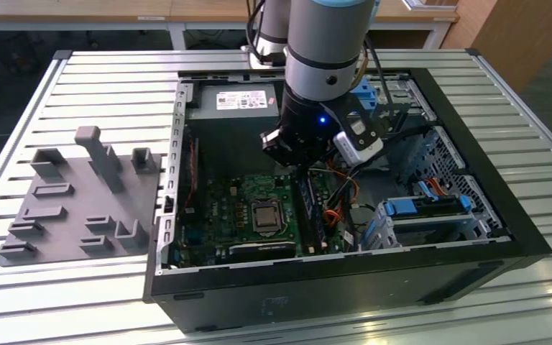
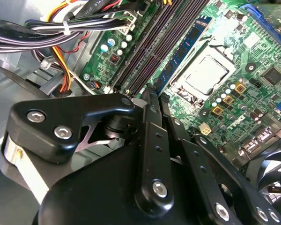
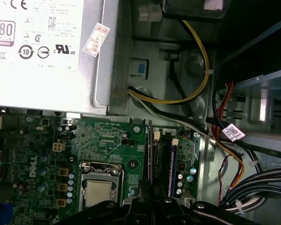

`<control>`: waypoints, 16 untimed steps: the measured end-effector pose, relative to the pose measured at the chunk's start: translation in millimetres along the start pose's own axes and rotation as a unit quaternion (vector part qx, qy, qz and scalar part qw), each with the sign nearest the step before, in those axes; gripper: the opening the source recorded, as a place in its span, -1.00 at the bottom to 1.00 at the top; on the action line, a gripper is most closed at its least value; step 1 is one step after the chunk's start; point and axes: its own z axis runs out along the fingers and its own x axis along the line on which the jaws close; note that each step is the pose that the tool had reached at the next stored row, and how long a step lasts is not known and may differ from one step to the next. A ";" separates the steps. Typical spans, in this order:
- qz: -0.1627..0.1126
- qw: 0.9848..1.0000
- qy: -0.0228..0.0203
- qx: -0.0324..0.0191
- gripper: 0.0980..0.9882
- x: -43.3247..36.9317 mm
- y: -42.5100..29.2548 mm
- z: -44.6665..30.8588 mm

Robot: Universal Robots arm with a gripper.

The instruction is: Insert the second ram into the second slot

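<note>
The second ram [image 2: 189,44] is a thin blue-green strip with dark chips, held on edge in my gripper above the memory slots. In the first wrist view this ram [image 3: 150,154] appears edge-on and runs in under the fingertips. My gripper [image 2: 154,93] sits low over the near end of the strip, fingers closed together on it. In the exterior view the gripper [image 1: 293,167] hangs inside the open computer case just above the slots [image 1: 310,208]. Another blue strip with chips [image 3: 172,161] stands in a slot a little further from the socket.
The power supply [image 1: 238,100] fills the case's far end. Bundled black, yellow and orange cables [image 3: 234,154] run beside the slots. Blue drive-bay brackets [image 1: 430,207] stand at the exterior view's right. A grey holder fixture [image 1: 75,194] lies on the slatted table to the left.
</note>
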 end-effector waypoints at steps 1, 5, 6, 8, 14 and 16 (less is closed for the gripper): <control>0.003 1.000 0.000 0.000 -0.91 0.1 -0.2 5.4; 0.003 1.000 0.000 0.000 -0.91 0.1 -0.2 5.4; 0.003 1.000 0.000 0.000 -0.91 0.1 -0.1 5.5; 0.003 1.000 0.000 0.000 -0.91 0.1 -0.2 5.1; 0.005 1.000 0.000 0.001 -0.91 0.0 -0.1 3.5; 0.017 1.000 0.000 0.002 -0.91 0.0 -0.1 3.4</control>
